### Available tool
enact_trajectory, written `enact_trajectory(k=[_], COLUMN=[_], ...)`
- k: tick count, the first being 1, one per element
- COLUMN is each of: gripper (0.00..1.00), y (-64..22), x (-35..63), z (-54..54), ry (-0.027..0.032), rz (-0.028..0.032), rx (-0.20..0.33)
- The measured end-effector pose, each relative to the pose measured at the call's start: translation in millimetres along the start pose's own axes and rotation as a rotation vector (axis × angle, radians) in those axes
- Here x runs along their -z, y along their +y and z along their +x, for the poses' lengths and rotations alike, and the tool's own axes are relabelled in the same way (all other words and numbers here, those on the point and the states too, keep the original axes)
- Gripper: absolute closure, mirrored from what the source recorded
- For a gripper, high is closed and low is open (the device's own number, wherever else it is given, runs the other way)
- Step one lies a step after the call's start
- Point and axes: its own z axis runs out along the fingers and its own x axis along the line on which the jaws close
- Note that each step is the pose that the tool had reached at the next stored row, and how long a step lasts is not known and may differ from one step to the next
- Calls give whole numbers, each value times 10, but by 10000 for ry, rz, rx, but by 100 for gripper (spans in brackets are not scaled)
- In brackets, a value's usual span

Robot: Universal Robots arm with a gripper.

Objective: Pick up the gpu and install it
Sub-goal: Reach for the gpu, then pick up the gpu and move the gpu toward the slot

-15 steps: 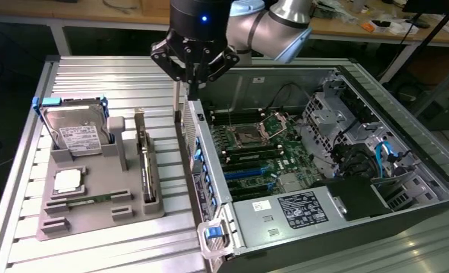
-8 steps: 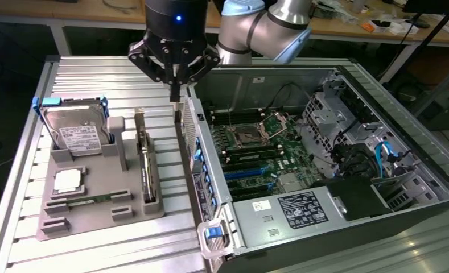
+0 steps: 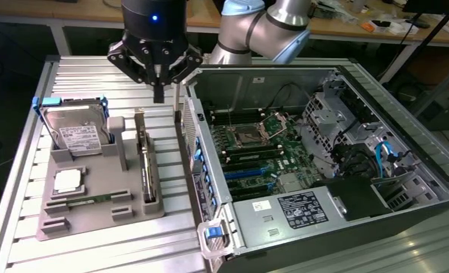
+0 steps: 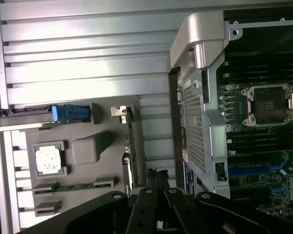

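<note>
The gpu (image 3: 144,162) stands on its long edge in a slot of the grey holder tray (image 3: 95,213), left of the open computer case (image 3: 323,165) in the exterior view. In the wrist view the gpu (image 4: 129,146) shows edge-on, its silver bracket (image 4: 119,111) at one end. My gripper (image 3: 159,98) hangs shut and empty above the table, higher than the card and to its right and clear of it. From the wrist, the gripper (image 4: 156,174) sits close beside the card's edge, between it and the case wall.
The tray also holds a hard drive (image 3: 76,135) with blue rails, a CPU chip (image 3: 68,180) and a memory stick (image 3: 87,199). Inside the case lies the motherboard (image 3: 255,148) with blue slots (image 3: 258,170). The case's side wall (image 3: 197,159) rises right beside the tray.
</note>
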Motion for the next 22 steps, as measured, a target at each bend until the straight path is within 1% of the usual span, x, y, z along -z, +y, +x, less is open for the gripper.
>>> enact_trajectory(k=[8, 12, 19, 20, 21, 22], gripper=[89, 89, 89, 89, 83, 83], y=[-21, -28, -29, -29, -29, -29], x=[-3, -4, -5, -5, -5, -5], z=[267, 367, 378, 378, 378, 378], ry=[-1, 1, 0, 0, 0, 0], rz=[0, 1, 0, 0, 0, 0], rx=[-1, -1, -1, -1, -1, -1])
